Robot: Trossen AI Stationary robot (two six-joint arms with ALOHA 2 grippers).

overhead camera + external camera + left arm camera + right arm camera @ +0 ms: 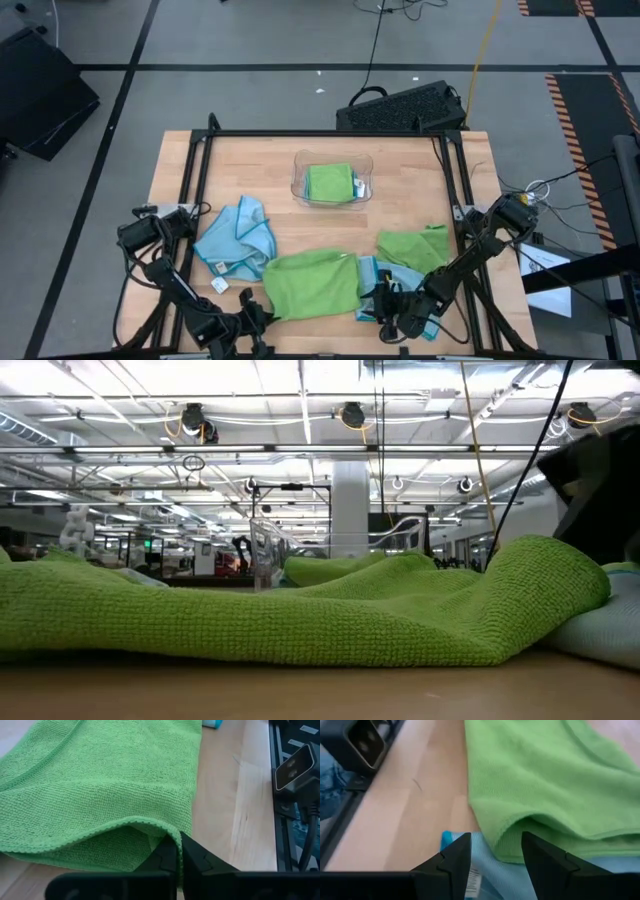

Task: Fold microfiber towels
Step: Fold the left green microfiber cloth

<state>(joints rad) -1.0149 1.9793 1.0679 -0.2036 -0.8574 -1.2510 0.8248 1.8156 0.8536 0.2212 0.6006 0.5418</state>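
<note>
Left end effector (179,851) pinched shut on near-left corner of the green towel (312,284), near-centre tabletop (400,160). Towel's long axis runs left-right. Right end effector (496,854) half-open, straddling the near-right corner over a blue towel (485,870), not gripping yet. Wrist views show this best; low view just shows cloth.

Overhead, table-level and close wrist views share the green towel (312,284).

Green towel stretches across the lower part of my table-level view.
I see the lime green towel (300,615) rumpled on the table (320,695); a light blue towel (605,625) touches its right end.
</note>
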